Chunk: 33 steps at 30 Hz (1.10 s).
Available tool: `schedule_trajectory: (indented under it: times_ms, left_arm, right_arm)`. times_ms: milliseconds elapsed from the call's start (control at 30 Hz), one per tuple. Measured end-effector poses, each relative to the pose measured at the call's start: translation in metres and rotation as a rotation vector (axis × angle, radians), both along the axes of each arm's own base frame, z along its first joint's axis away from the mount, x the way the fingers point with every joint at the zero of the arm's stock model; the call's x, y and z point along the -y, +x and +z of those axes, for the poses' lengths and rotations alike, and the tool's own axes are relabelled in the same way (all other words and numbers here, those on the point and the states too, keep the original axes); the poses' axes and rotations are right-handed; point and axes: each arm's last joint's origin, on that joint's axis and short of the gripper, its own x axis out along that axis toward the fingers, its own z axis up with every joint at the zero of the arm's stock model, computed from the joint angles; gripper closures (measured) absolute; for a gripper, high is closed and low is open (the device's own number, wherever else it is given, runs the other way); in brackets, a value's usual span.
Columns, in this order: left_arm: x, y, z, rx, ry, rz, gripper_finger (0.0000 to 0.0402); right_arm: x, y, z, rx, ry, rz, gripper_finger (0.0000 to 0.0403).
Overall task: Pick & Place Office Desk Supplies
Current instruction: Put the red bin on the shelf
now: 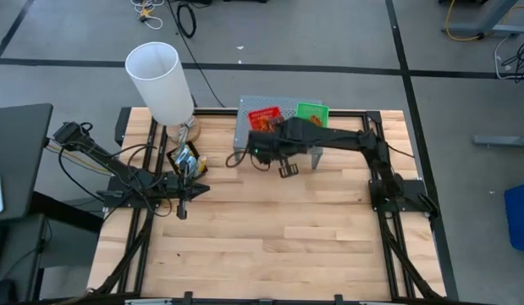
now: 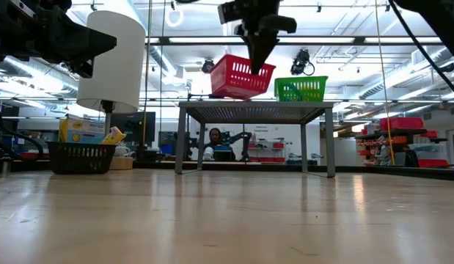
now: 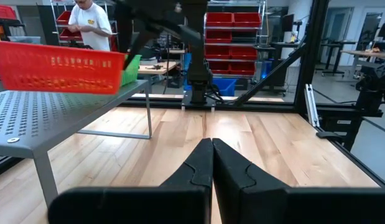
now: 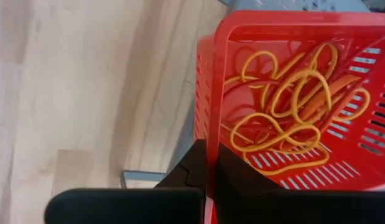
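A red mesh tray (image 2: 241, 77) with yellow and orange rubber bands (image 4: 285, 118) in it hangs tilted just over the grey perforated stand (image 2: 256, 108). My right gripper (image 2: 257, 64) is shut on it from above. A green mesh tray (image 2: 301, 89) sits on the stand beside it. In the high view both trays (image 1: 264, 115) (image 1: 311, 111) lie at the table's far side under my right arm. My left gripper (image 3: 212, 163) is shut on nothing, high over the table's left part (image 1: 182, 210). My right gripper pinches the rim of one side wall of the red tray (image 4: 211, 124), one finger (image 4: 191, 171) outside the wall and one (image 4: 242, 183) inside the tray. The fingers slant down from above. The tray hangs tilted below them.
A tall white lampshade (image 1: 160, 80) stands at the far left. Next to it is a black basket (image 2: 81, 156) holding a crayon box (image 2: 83, 129). Bare wood lies near the front edge (image 1: 278, 246). A person (image 3: 89, 18) stands beyond the table.
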Motion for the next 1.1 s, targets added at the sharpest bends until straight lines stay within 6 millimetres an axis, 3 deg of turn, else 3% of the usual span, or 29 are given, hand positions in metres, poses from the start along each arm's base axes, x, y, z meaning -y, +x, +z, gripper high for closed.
schedule_trajectory:
  times_ms: [300, 1100]
  left_arm:
    - [0.000, 0.000, 0.000, 0.000, 0.000, -0.001, 0.0396]
    - [0.000, 0.000, 0.000, -0.001, -0.009, -0.002, 0.0396]
  right_arm:
    - [0.024, -0.005, -0.001, -0.021, 0.037, -0.058, 0.0396]
    - [0.054, -0.009, -0.001, -0.004, 0.118, -0.097, 0.0396]
